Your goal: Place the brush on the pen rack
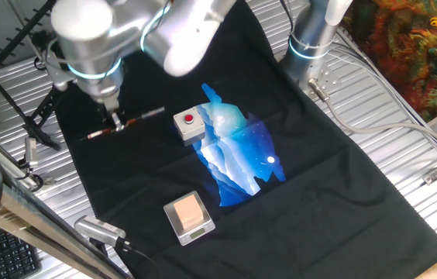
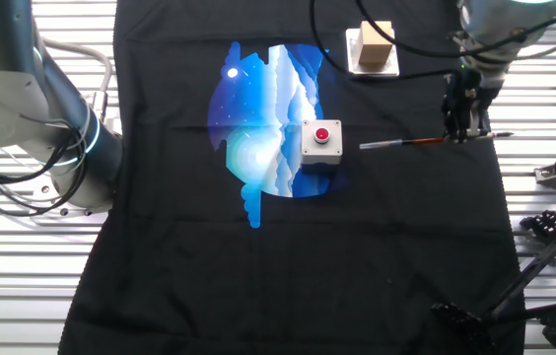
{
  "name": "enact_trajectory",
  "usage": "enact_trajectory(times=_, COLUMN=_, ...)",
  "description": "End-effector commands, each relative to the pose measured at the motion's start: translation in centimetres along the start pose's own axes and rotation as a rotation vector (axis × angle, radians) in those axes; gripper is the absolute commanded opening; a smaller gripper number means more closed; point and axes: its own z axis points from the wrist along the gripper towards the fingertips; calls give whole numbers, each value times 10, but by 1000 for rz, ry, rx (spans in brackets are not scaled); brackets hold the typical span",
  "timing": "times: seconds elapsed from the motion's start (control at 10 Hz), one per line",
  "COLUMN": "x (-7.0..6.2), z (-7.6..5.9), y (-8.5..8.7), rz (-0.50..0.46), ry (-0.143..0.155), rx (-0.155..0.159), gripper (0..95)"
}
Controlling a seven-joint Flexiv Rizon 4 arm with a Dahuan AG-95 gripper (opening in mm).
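The brush is thin, with a reddish-brown handle and a pale tip, and lies roughly level over the black cloth at the left. My gripper comes straight down on its middle and is shut on it. In the other fixed view the brush points left towards the button box, with the gripper around its middle. I cannot tell whether the brush touches the cloth. The pen rack, made of thin black bars, stands off the cloth's left edge; it also shows in the other fixed view at the lower right.
A grey box with a red button stands just right of the brush on a blue-and-white print. A wooden block on a white base sits near the front. A second arm's base stands at the back. Cables run along the ribbed table.
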Motion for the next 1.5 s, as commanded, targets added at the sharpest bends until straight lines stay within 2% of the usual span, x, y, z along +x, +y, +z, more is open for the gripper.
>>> enact_trajectory(times=0.1, x=16, z=-9, y=-9, rz=-26, ry=0, rx=1, gripper=0)
enact_trajectory(times=0.2, x=23, z=-10, y=-13, rz=-25, ry=-10, rx=0, gripper=0)
enact_trajectory(times=0.4, x=24, z=-10, y=-13, rz=-16, ry=-8, rx=-6, gripper=0)
enact_trajectory(times=0.7, x=26, z=-19, y=-14, rz=40, ry=23, rx=-43, gripper=0)
enact_trajectory(times=0.8, x=28, z=-21, y=-15, rz=93, ry=50, rx=-61, gripper=0)
enact_trajectory(times=1.0, x=34, z=-22, y=-17, rz=192, ry=51, rx=-55, gripper=0)
enact_trajectory(times=1.1, x=36, z=-23, y=-17, rz=248, ry=49, rx=-45, gripper=0)
enact_trajectory(times=1.2, x=36, z=-25, y=-18, rz=294, ry=48, rx=-10, gripper=0)
enact_trajectory(times=1.3, x=37, z=-27, y=-19, rz=311, ry=51, rx=67, gripper=0)
enact_trajectory(times=1.4, x=40, z=-30, y=-22, rz=308, ry=40, rx=136, gripper=0)
enact_trajectory(times=1.5, x=42, z=-36, y=-23, rz=305, ry=27, rx=122, gripper=0)
